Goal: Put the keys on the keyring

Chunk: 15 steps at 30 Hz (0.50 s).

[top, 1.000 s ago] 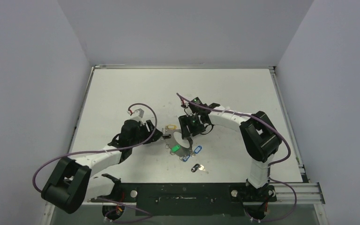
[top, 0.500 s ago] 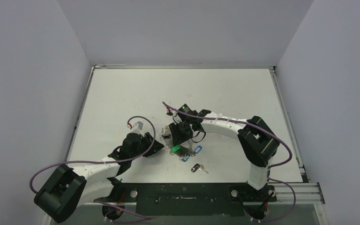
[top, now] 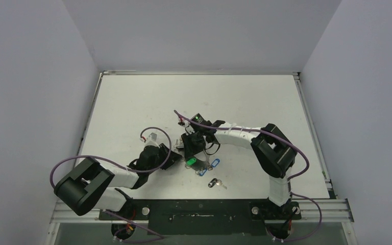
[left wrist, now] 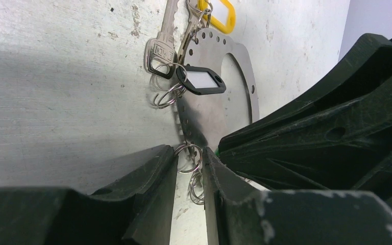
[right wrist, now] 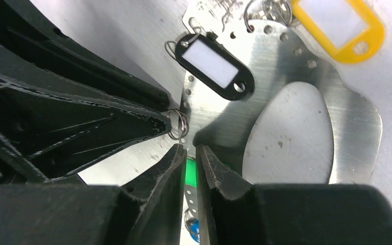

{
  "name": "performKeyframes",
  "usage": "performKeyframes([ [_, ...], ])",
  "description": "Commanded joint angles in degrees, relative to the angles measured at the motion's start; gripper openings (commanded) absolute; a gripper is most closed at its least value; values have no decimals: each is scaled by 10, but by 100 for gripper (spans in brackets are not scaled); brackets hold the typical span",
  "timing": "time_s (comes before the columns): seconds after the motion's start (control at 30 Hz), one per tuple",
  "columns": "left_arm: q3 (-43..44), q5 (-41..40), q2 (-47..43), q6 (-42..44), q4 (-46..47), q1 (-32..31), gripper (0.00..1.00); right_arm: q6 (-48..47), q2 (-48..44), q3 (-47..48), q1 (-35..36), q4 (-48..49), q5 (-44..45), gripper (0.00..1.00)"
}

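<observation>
Small wire split ring [left wrist: 188,156] on the flat perforated steel keyring [left wrist: 204,122] sits between the left tool's [left wrist: 190,152] nearly closed tips. The right tool [right wrist: 191,150], also near-closed, faces the rim. I cannot tell whether either has a hold.

**Clearance around the keyring plate: crowded on the left-arm side, open beyond**

Reference: the flat silvery metal keyring plate [right wrist: 337,117] with a perforated rim.

- **Rim on the left-arm side:** the black left gripper [left wrist: 190,158] and black right gripper [right wrist: 190,153] stand close together. Each shows only a narrow slit between its fingers. A small wire split ring [left wrist: 189,146] sits at the left one's tips.
- **Same rim, further along:** a black plastic tag [left wrist: 200,81], a silver key [left wrist: 161,46] and a yellow plastic tag [left wrist: 219,7] obstruct.
- **Near rim:** a green tag [top: 190,162] and blue tags [top: 214,163] occupy it.
- **Nearer the bases:** a black-headed key [top: 214,182] lies apart from the plate.
- **Far side:** bare white tabletop [top: 132,97] offers open passage.
</observation>
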Motion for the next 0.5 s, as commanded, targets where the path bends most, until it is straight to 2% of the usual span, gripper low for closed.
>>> performKeyframes([
  [0.0, 3, -37, 9, -15, 2, -3, 23, 11, -6, 21, 4, 53, -19, 16],
  [0.13, 3, -48, -17, -14, -30, -4, 22, 12, -8, 23, 4, 63, -25, 16],
  [0.37, 8, -81, -112, -4, -159, -6, 20, 14, 14, 18, 6, 67, -42, 11],
  [0.47, 0, -76, -129, -4, -168, -7, 20, 12, 21, 16, 9, 67, -44, 10],
])
